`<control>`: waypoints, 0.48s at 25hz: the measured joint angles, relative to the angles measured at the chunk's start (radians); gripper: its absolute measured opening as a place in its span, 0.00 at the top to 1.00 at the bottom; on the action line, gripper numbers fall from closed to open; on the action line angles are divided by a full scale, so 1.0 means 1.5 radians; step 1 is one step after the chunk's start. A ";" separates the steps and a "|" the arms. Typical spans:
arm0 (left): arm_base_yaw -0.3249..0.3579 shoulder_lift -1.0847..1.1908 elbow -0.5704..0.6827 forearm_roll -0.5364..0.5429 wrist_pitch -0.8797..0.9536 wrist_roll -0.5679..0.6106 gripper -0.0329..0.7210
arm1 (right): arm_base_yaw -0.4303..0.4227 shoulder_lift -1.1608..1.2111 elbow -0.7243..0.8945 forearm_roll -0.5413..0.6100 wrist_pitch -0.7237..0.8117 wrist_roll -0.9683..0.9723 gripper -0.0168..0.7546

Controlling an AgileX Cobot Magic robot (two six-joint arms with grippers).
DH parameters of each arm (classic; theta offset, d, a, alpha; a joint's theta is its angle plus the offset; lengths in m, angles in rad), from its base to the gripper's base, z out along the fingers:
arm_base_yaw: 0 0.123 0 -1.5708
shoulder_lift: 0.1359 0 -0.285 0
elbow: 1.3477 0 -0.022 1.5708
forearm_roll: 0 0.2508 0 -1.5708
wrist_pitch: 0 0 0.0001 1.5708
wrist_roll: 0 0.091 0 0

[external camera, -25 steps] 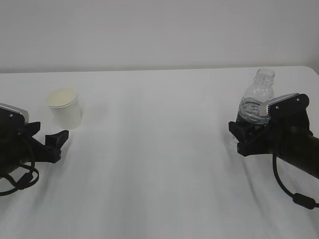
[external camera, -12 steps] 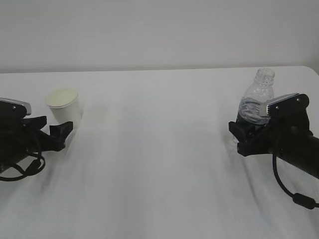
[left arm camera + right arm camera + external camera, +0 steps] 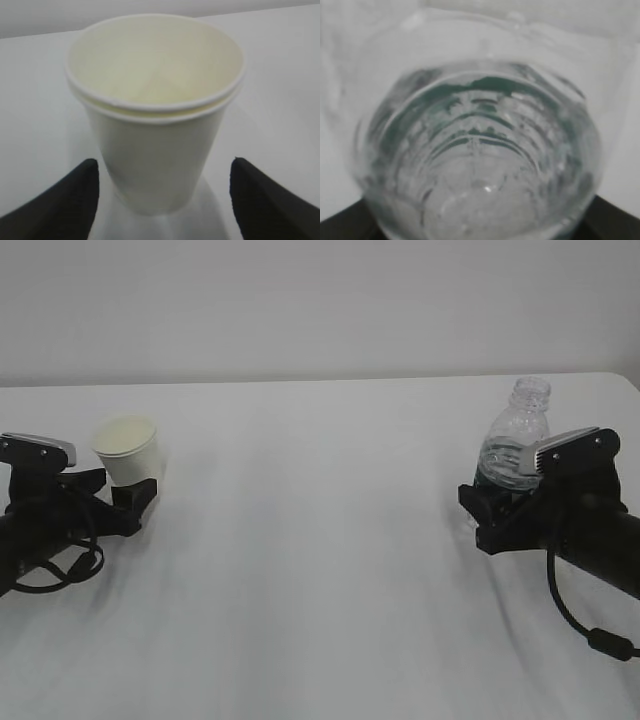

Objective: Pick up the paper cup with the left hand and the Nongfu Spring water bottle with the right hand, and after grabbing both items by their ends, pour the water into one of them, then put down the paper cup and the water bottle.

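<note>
Exterior view: a bare white tabletop (image 3: 320, 540) carries everything, with a pale wall (image 3: 320, 300) at 12 o'clock behind it; nothing lies between the two arms. Nearest, at 4 o'clock, the right hand (image 3: 560, 510) lies low along the tabletop, its silver-grey plate uppermost and a black cable looping down toward 5 o'clock. Its tool (image 3: 485, 512) sits around the lower half of the Nongfu Spring water bottle (image 3: 518, 435), which stands upright with its uncapped neck clear above the plate; the jaws appear closed on the bottle, though the contact itself is hidden here. At 9 o'clock the left hand (image 3: 45, 510) also lies low, cables curling beneath it. Its tool (image 3: 118, 496) stands spread, with the paper cup (image 3: 129, 450) upright on the tabletop at its tips.

The left wrist view shows what the exterior cannot: the cup's base sits between the two black fingers (image 3: 60, 205), gaps showing on both sides, untouched, and its cream inside looks empty. The right wrist view fills with the bottle's ribbed clear wall and a green tint; the water cannot be made out there.
</note>
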 joint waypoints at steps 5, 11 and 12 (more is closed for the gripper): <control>0.000 0.009 -0.019 0.000 0.000 0.000 0.18 | 0.000 0.000 0.000 -0.005 0.000 0.000 0.36; 0.000 0.010 -0.049 0.000 0.001 0.000 0.18 | 0.000 0.000 0.000 -0.008 0.000 0.000 0.36; 0.000 0.010 -0.054 0.000 0.001 0.000 0.18 | 0.000 0.000 0.000 -0.009 0.000 0.000 0.36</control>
